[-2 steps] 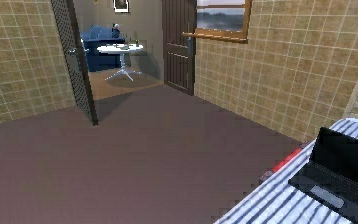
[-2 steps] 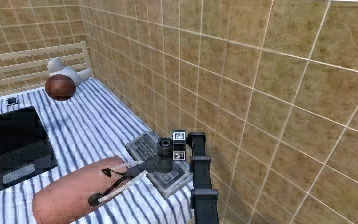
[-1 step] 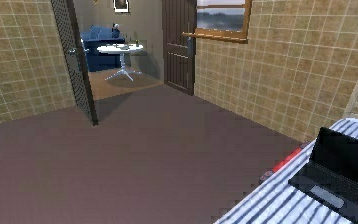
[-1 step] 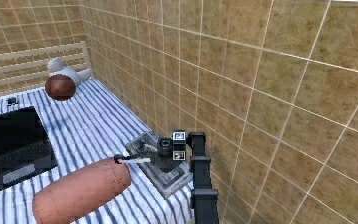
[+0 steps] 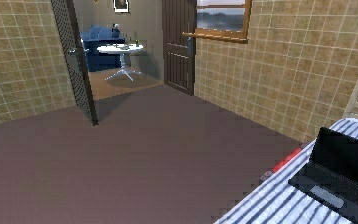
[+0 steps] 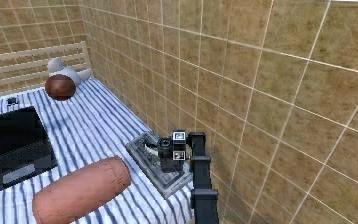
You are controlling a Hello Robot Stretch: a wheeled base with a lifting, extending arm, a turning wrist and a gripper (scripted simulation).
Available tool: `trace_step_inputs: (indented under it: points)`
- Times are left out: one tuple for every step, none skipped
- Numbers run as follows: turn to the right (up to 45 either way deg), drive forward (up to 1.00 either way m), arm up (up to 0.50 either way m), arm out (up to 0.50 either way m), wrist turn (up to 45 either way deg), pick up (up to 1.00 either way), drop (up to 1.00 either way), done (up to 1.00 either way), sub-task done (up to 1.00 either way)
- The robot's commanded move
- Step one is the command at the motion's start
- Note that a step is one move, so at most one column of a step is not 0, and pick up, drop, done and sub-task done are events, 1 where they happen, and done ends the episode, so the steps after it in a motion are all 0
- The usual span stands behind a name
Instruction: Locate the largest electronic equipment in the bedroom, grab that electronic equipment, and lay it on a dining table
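Laptop (image 5: 339,168), cropped by the forward view's right edge, stood open on the striped bed (image 5: 275,198), hinge slanting down-right. Gripper (image 6: 165,150) met a grey slab (image 6: 144,155); its hold was unclear.

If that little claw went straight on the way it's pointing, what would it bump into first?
Probably the grey flat thing on the striped bed, lying right at the gripper; whether the gripper clears it is unclear. Beyond that, the black laptop.

place: home bedroom | evidence: striped bed (image 6: 97,125) with bolster pillow (image 6: 82,190), 5 o'clock | wood-framed window (image 5: 224,18) on tiled wall, 1 o'clock | open door (image 5: 77,60), 11 o'clock, onto room with blue armchair (image 5: 95,55)
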Motion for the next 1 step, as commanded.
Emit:
trace_step_inputs:
  points:
    - [0.0, 0.00, -0.30, 0.00, 0.0, 0.00, 0.00, 0.00, 0.00]
